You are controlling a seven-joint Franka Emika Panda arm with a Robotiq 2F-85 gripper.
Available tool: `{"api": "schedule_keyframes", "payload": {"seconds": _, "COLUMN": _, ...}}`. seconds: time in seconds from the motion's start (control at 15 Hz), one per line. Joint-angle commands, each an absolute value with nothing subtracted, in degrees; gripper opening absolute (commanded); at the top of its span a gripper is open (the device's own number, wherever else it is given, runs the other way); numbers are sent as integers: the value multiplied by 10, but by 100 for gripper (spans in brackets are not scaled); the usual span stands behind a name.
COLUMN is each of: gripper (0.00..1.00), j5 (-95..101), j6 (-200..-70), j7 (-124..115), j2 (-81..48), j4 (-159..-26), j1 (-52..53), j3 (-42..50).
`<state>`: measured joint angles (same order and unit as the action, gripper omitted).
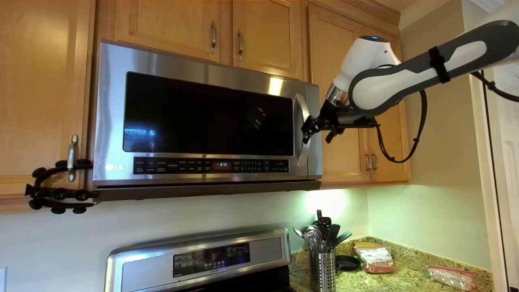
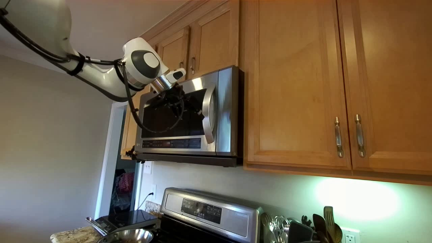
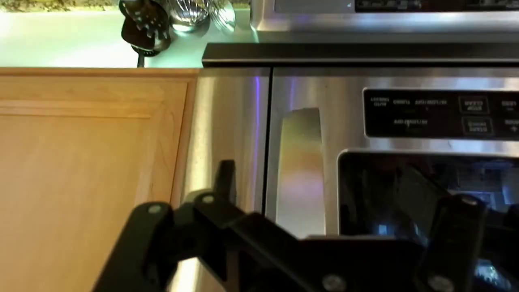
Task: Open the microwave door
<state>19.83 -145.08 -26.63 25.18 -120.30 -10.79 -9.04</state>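
The microwave door (image 1: pixel 209 115) is closed, with a steel frame, dark glass window and button strip along its lower edge. It also shows in an exterior view (image 2: pixel 157 119) and, upside down, in the wrist view (image 3: pixel 389 190). Its curved vertical steel handle (image 1: pixel 302 148) is on the door's right side and also shows in the wrist view (image 3: pixel 301 174). My black gripper (image 1: pixel 318 136) is open at about the handle's mid-height. In the wrist view the handle lies between the spread fingers (image 3: pixel 344 194), its lower part of the picture hidden by the gripper. Contact cannot be told.
Wooden cabinets (image 1: pixel 263 36) surround the microwave above and at both sides. A black flexible tripod (image 1: pixel 61 194) hangs at its left end. Below are the stove's control panel (image 1: pixel 150 265), a utensil holder (image 1: pixel 323 269) and a pan (image 2: pixel 131 235). The arm's cable loops below the wrist.
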Motion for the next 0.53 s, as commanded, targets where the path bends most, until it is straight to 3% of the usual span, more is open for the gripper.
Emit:
{"api": "schedule_keyframes", "payload": {"seconds": 0.0, "gripper": 100, "j5": 222, "j6": -1495, "j7": -291, "j2": 231, "j4": -1171, "j1": -135, "j3": -99}}
{"api": "schedule_keyframes", "payload": {"seconds": 0.47, "gripper": 100, "j5": 206, "j6": -1563, "j7": -275, "j2": 183, "j4": -1134, "j1": -146, "j3": -84}}
